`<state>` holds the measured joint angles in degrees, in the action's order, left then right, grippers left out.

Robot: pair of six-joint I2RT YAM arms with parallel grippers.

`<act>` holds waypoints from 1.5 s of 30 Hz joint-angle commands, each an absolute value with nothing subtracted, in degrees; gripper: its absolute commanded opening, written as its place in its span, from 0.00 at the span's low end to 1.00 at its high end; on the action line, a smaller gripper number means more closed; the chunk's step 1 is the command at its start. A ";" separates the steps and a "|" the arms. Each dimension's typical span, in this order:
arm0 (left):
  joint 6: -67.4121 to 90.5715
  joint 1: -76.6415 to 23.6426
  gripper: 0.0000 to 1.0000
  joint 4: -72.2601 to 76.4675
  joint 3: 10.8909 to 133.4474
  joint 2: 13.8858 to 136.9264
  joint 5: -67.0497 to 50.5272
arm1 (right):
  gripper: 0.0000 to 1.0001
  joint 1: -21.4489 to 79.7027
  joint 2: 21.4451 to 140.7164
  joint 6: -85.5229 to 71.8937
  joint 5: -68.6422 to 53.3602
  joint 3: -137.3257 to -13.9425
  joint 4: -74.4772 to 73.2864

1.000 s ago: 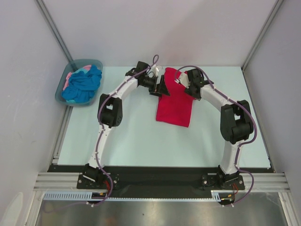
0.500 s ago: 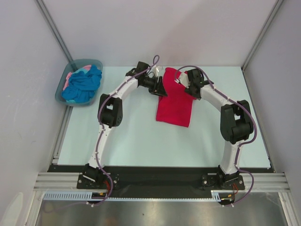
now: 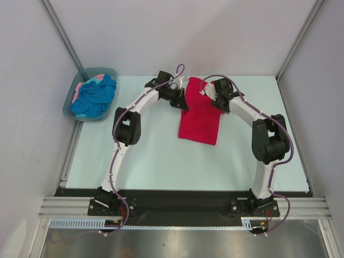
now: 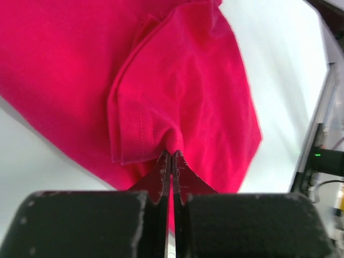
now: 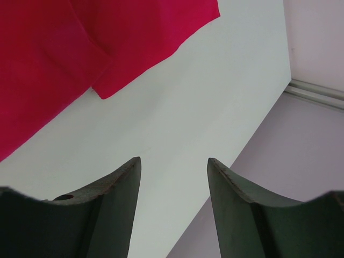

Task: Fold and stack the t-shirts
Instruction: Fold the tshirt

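1. The crimson t-shirt [image 3: 200, 115] lies on the pale worktop [image 3: 150, 156] toward 12 o'clock of its middle. It is folded into a narrow strip that runs from the far side toward the near side, with a slight tilt.
2. The left fingers [image 3: 184, 102] sit at the strip's 10 o'clock edge. In the left wrist view they [image 4: 183, 180] are pressed together on a small ridge of the red cloth [image 4: 188, 80] — a stitched hem curls just beside the pinch.
3. The right fingers [image 3: 207, 92] are at the shirt's 1 o'clock corner. The right wrist view shows them [image 5: 115, 188] spread apart with only bare worktop between them; a corner of the red cloth [image 5: 54, 48] lies beyond their tips, toward 10 o'clock in that view.
4. A grey-teal tub [image 3: 70, 105] stands off the worktop's 10 o'clock corner, well apart from the crimson shirt.
5. In the tub, the turquoise t-shirt [image 3: 94, 99] is bunched on top — the pink t-shirt [image 3: 86, 86] shows only as a strip at its far edge.
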<state>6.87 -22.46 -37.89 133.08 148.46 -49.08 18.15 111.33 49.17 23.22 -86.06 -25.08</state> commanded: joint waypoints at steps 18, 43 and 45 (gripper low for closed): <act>-11.78 -24.52 0.00 -34.37 136.14 143.00 -33.84 | 0.57 18.28 111.80 48.43 22.06 -89.03 -25.93; -15.28 -26.19 0.00 -31.91 129.74 137.20 -32.62 | 0.57 17.84 111.18 48.60 20.48 -89.38 -25.31; -16.25 -26.10 0.00 -32.69 128.15 136.85 -30.16 | 0.57 17.75 110.83 48.25 20.39 -89.21 -25.58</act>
<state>-12.67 -25.93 -33.15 130.08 141.78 -33.19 17.98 111.92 49.12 20.93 -86.83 -25.89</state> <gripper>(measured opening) 0.008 0.573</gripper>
